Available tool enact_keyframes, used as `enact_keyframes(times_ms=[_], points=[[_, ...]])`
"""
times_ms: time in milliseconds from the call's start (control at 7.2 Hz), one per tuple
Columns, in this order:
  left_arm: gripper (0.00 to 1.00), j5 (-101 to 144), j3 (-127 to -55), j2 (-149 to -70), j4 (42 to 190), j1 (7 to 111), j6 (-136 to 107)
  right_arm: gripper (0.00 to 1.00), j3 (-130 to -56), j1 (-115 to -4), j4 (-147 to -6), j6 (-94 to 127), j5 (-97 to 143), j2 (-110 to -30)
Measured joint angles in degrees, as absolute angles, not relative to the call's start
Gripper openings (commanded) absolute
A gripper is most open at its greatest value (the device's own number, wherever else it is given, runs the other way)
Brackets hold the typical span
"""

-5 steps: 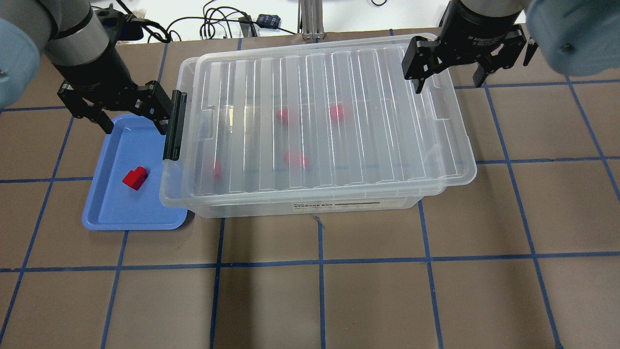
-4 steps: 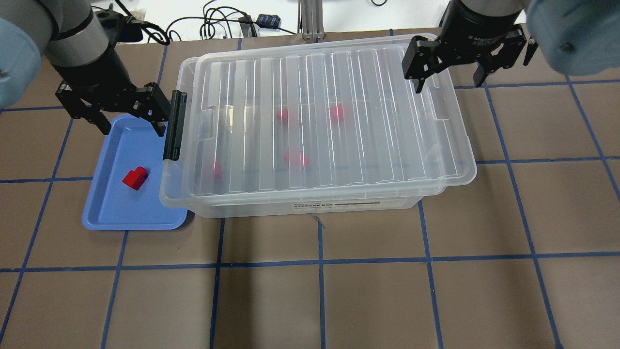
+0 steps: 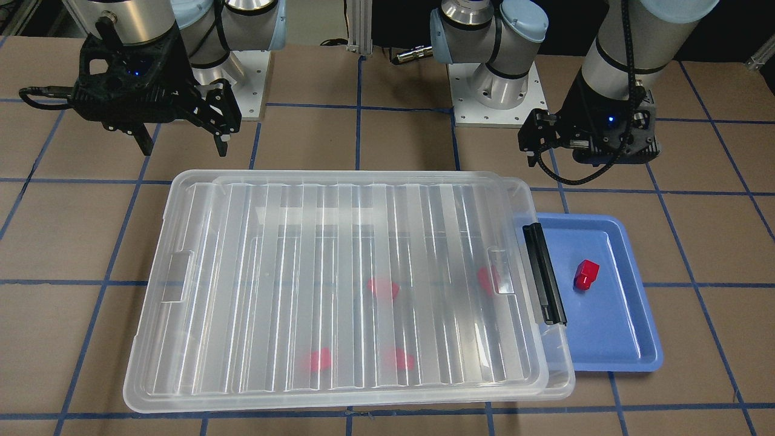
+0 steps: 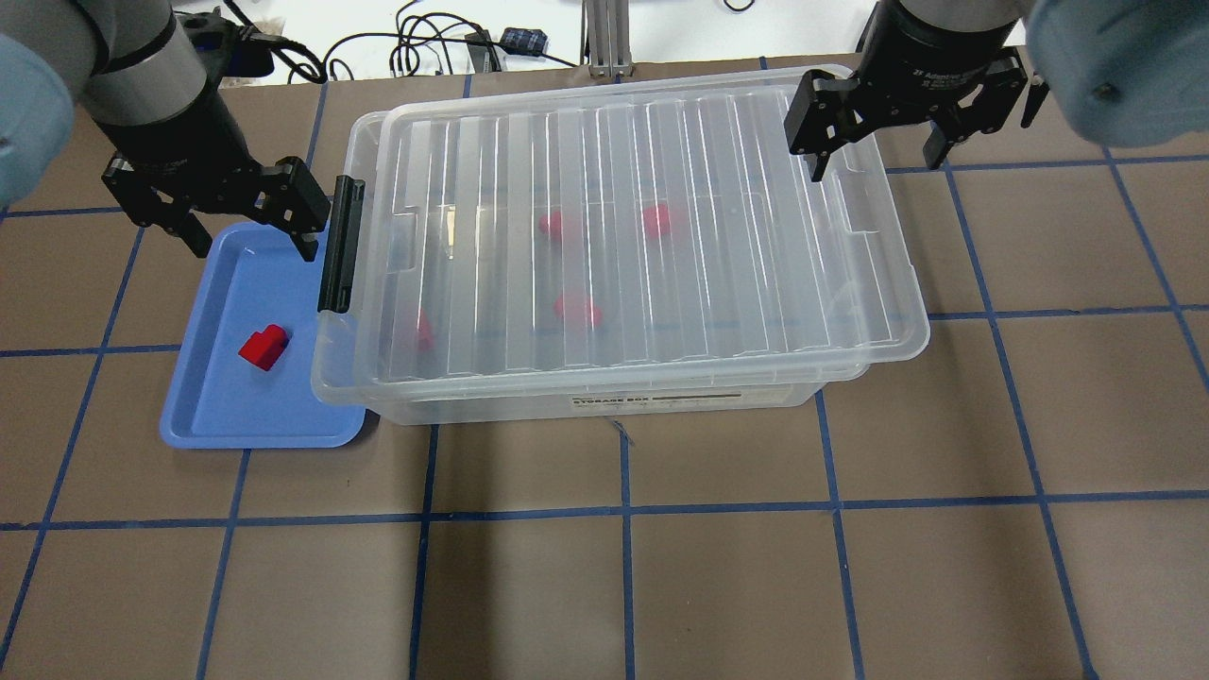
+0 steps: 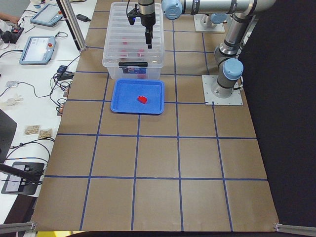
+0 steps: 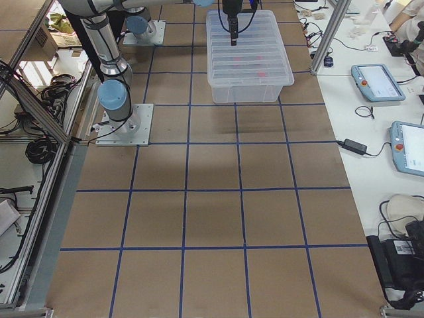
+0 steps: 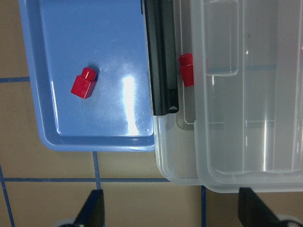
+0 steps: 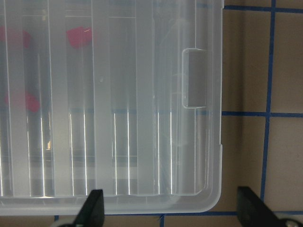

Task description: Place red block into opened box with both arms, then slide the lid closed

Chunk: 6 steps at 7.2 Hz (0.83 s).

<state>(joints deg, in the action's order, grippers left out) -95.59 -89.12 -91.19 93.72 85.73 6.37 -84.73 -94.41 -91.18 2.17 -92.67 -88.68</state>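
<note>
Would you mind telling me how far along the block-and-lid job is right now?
Done: four red blocks lie in the box under the lid. In hand: nothing; the left gripper and right gripper hover open. Left: one red block sits on the blue tray, and the lid sits offset, leaving a gap by the latch bar.

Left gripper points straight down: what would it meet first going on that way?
The left gripper would probably land on the end of the box, beside the black latch; depth is unclear.
</note>
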Motion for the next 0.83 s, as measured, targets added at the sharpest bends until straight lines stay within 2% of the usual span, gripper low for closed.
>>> enact_keyframes(times_ms=[833], points=[[1.0, -93.0, -89.1, -91.1, 93.5, 86.3, 6.5, 1.0, -85.3, -93.2, -91.4, 2.0, -92.5, -89.0]])
